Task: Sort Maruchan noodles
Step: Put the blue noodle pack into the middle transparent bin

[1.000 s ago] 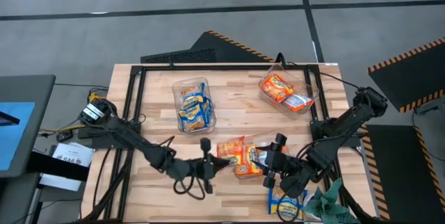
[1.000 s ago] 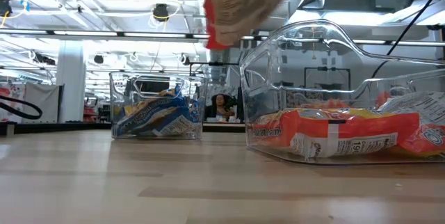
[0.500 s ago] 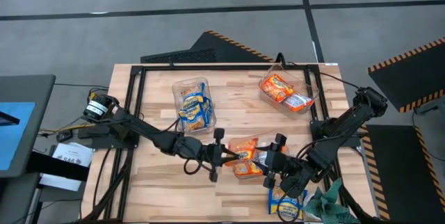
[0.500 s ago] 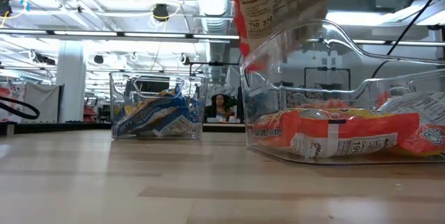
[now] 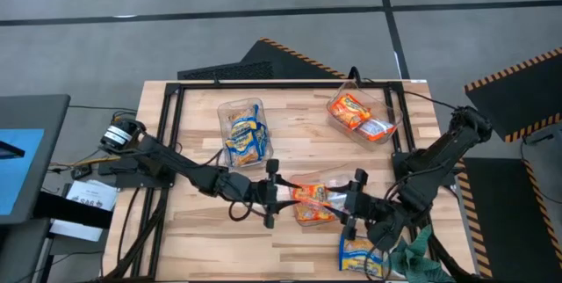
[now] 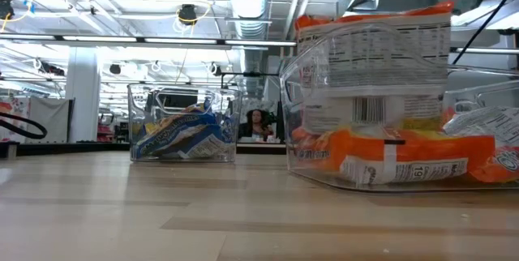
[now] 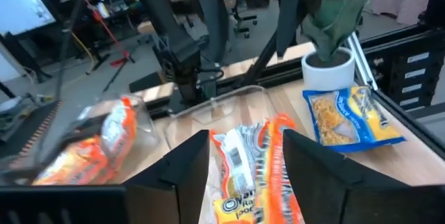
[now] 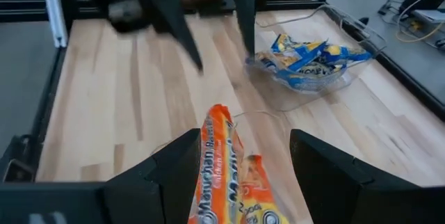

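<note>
A clear bin near the table's middle holds orange-and-white Maruchan packets. The top packet stands tilted inside it, resting on the others. My left gripper is at the bin's left end, open. In its wrist view the packet shows between and below the spread fingers, apart from them. My right gripper is open at the bin's right end, and an orange packet shows between its fingers. A yellow-blue packet lies flat near the front edge. My right gripper stands level at the near bin's right end, its fingers wide apart. I cannot tell whether they touch the bin's clear wall.
A clear bin with yellow-blue packets stands at the far left, and another with orange-red packets at the far right. A green potted plant stands at the front right corner. Bare wood lies along the front left.
My left gripper has carried an orange packet toward the table's right edge, over the near bin, and has opened. The packet has dropped into the bin and now leans there on the other packets.
</note>
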